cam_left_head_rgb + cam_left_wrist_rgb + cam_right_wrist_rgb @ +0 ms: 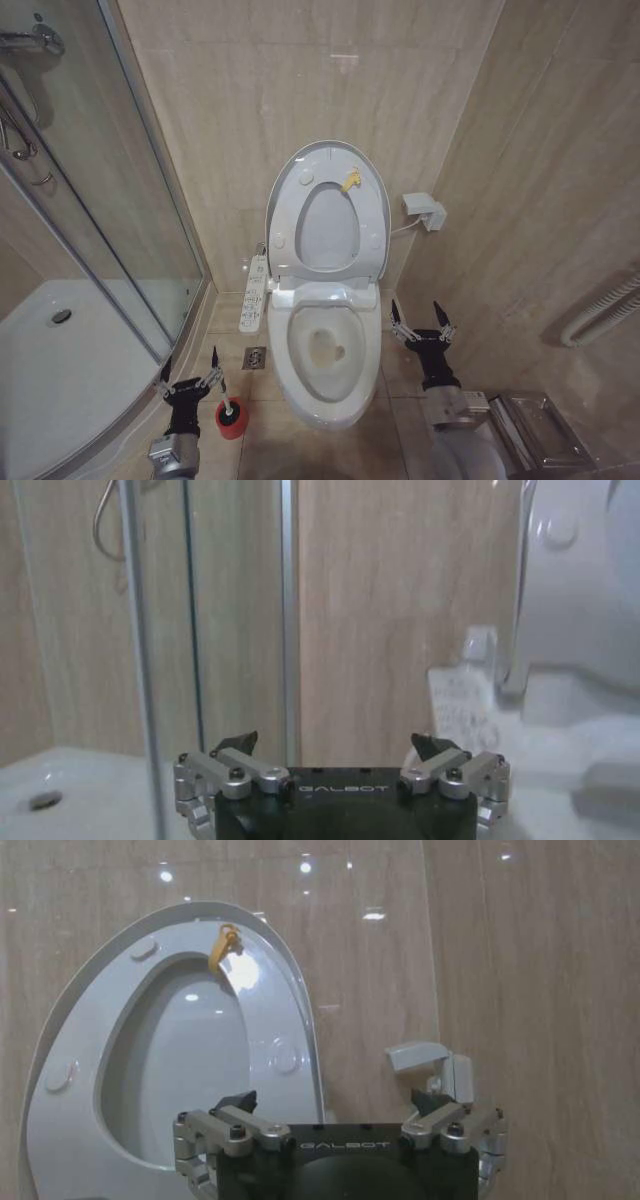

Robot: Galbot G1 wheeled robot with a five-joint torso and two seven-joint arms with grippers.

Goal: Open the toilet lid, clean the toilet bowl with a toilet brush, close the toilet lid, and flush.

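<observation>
Toilet lid point(290, 195) raised w/ seat ring point(328, 232) against back wall, yellow tag point(349, 181) near ring's top; toilet bowl point(330, 345) exposed, between both grippers. Left gripper point(189, 374) low at bowl's left, fingers spread, empty; toilet brush point(231, 408) upright in red holder cup point(232, 424) just beside it on bowl side, button panel point(254, 293) farther ahead along toilet's left side. Right gripper point(421, 319) at bowl's right, fingers spread, empty, not touching bowl; wall fitting point(424, 210) above & beyond it.
</observation>
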